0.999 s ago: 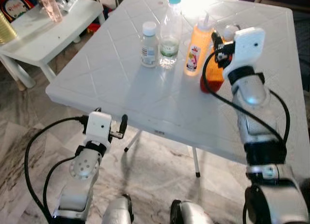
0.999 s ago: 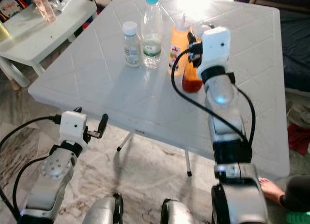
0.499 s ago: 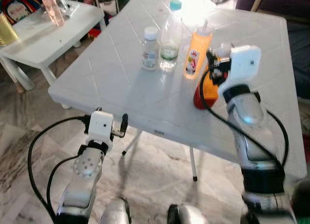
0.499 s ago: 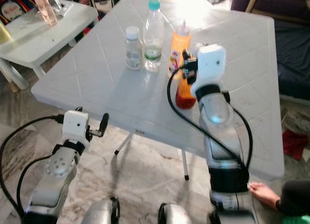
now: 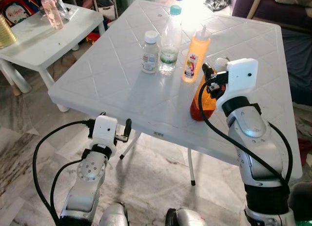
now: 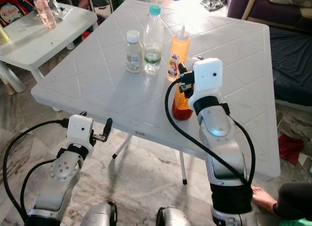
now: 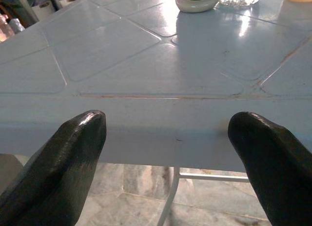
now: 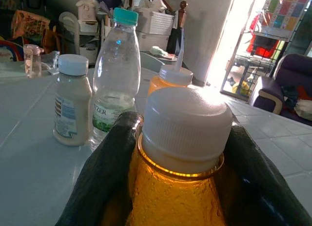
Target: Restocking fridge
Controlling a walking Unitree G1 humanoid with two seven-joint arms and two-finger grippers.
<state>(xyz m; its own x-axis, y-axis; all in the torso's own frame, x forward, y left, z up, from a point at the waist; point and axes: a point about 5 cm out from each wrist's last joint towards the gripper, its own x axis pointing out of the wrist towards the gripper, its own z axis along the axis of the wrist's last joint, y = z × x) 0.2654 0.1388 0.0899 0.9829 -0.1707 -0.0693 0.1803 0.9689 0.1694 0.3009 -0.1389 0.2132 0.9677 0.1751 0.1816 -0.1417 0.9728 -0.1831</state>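
My right gripper [image 5: 210, 84] is shut on the neck of an amber bottle [image 5: 201, 103] with a white cap, over the white table [image 5: 112, 84] near its front edge. The bottle leans slightly; whether its base touches the table top I cannot tell. In the right wrist view both black fingers [image 8: 105, 172] hug the amber bottle [image 8: 175, 196] just under the cap. Behind it stand an orange squeeze bottle [image 5: 194, 55], a clear teal-capped water bottle [image 5: 170, 38] and a small white-capped jar [image 5: 149, 52]. My left gripper [image 5: 116, 134] hangs open just in front of the table's front edge.
A low white side table [image 5: 44, 38] with a pink bottle [image 5: 51, 6] stands at the far left. A dark sofa [image 6: 292, 45] lies at the right, and a person's bare foot [image 6: 265, 196] rests on the marble floor beside my right arm.
The right gripper has drawn the amber bottle away from the other bottles, toward the table's front edge. The camera has shifted a little. The left arm has stayed put.
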